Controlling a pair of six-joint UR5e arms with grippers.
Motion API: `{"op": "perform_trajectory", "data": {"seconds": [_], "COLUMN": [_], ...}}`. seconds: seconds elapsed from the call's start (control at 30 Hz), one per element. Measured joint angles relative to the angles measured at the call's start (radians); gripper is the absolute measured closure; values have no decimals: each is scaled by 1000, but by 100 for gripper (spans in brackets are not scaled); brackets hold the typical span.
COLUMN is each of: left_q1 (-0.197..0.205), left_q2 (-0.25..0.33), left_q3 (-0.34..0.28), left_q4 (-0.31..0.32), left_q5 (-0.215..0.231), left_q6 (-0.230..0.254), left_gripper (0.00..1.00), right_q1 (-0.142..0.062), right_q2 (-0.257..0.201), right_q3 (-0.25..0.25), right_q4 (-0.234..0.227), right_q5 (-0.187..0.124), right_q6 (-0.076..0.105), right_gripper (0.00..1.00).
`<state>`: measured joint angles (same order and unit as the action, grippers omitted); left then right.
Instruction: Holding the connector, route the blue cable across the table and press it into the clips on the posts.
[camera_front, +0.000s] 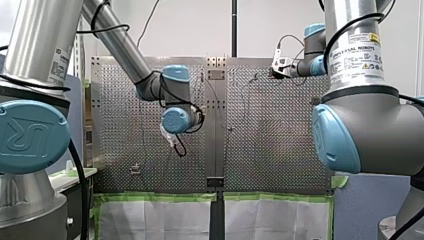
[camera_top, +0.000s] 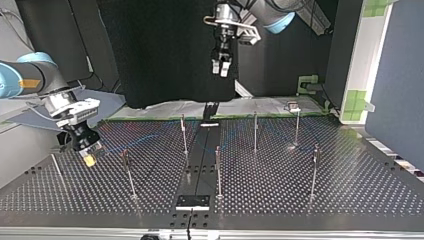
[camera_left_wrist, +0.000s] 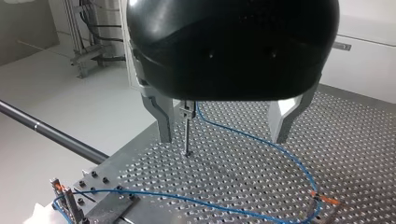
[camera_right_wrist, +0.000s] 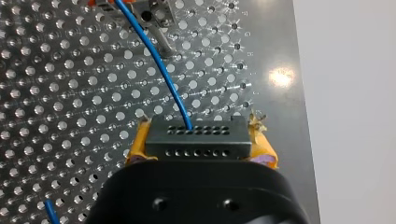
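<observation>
Found right tool (camera_top: 89, 156) clamped on the connector (camera_right_wrist: 196, 142) between yellow pads, low over the tabletop (camera_left_wrist: 243, 191), far left in the top view. Traced blue cable (camera_right_wrist: 159, 60) from connector to a clip just ahead. Noted left tool (camera_left_wrist: 223, 137) spread wide, holding nothing, raised above a post (camera_left_wrist: 186, 128) with the cable at its clip.

This is a robotics lab. My left arm (camera_front: 115, 40) and my right arm (camera_front: 360, 125), grey industrial machines with pale blue joint caps and a Universal Robots label (camera_front: 355, 55), flank a perforated metal desk (camera_top: 300, 185) set with thin upright posts (camera_top: 255, 131) and edged with green tape (camera_front: 155, 197). A black curtain (camera_top: 170, 50) hangs behind the desk, and the left wrist view shows a bare pale floor (camera_left_wrist: 70, 107) with a metal frame (camera_left_wrist: 88, 60) carrying bundled cables (camera_left_wrist: 93, 18).
</observation>
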<state>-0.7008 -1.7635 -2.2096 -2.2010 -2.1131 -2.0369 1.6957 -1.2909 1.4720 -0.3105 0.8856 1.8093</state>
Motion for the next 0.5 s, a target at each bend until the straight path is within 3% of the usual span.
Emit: {"op": "perform_trajectory", "data": {"seconds": [0.17, 0.5], "left_q1": [1, 1], "left_q2": [-1, -1], "left_q3": [-35, -43], "left_q4": [4, 4], "left_q5": [1, 2], "left_q6": [7, 9], "left_gripper": [0, 0], "right_q1": [0, 0], "right_q2": [0, 0], "right_q3": [0, 0], "right_q4": [0, 0], "right_q5": [0, 0], "right_q6": [0, 0], "right_gripper": [100, 100]}}
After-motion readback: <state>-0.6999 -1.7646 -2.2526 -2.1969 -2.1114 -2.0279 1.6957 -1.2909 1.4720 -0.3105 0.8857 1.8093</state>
